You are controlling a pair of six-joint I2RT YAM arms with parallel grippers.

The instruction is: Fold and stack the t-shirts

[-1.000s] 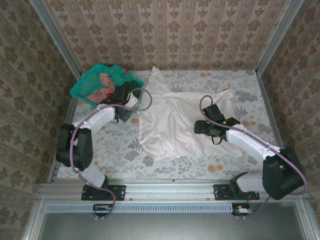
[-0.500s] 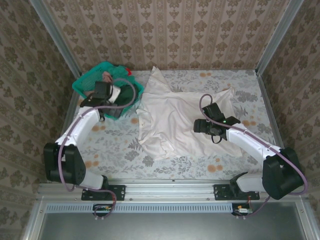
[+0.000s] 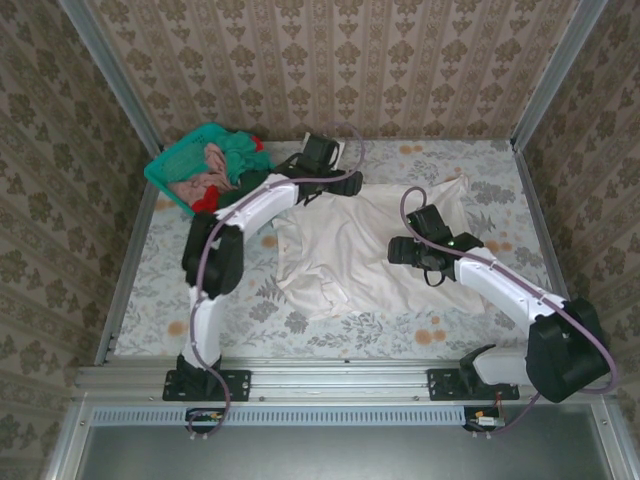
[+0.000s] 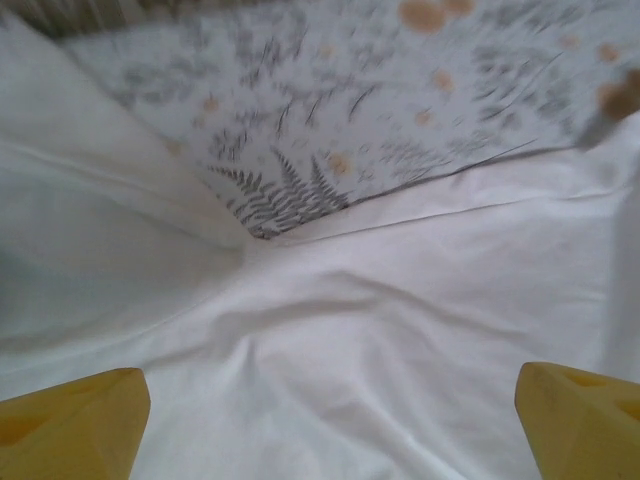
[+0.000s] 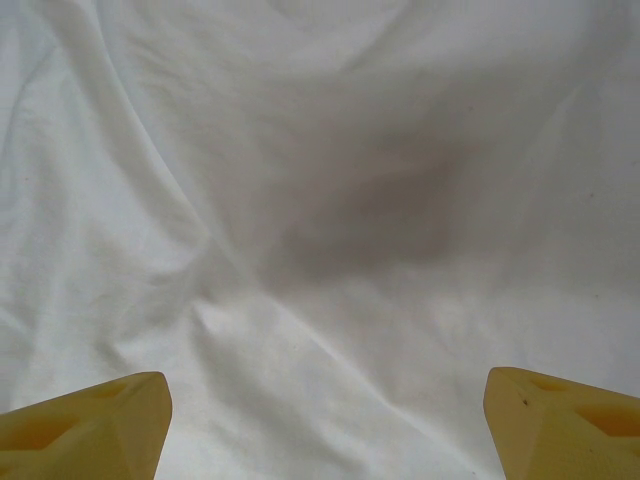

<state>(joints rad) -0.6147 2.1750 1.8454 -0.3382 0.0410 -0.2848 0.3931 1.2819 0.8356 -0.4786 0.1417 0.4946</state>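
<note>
Floral cloth covers the table [image 3: 250, 298], between papered walls [image 3: 350, 60]. One white shirt [image 3: 340, 240] lies spread and rumpled mid-table. One teal basket [image 3: 163, 178] at the far left corner holds bunched shirts [image 3: 205, 162], perhaps three: pink, teal, red. Left gripper [image 3: 353, 183] hangs over the white shirt's far edge, fingers apart. Right gripper [image 3: 397, 251] is over its right side, fingers likewise apart.

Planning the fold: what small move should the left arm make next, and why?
Probably lower the open left tool onto the large plain white cloth t-shirt and pinch its far edge. The shirt lies rumpled and unfolded on the floral tablecloth, and that tool hovers open just above it, holding nothing.
</note>
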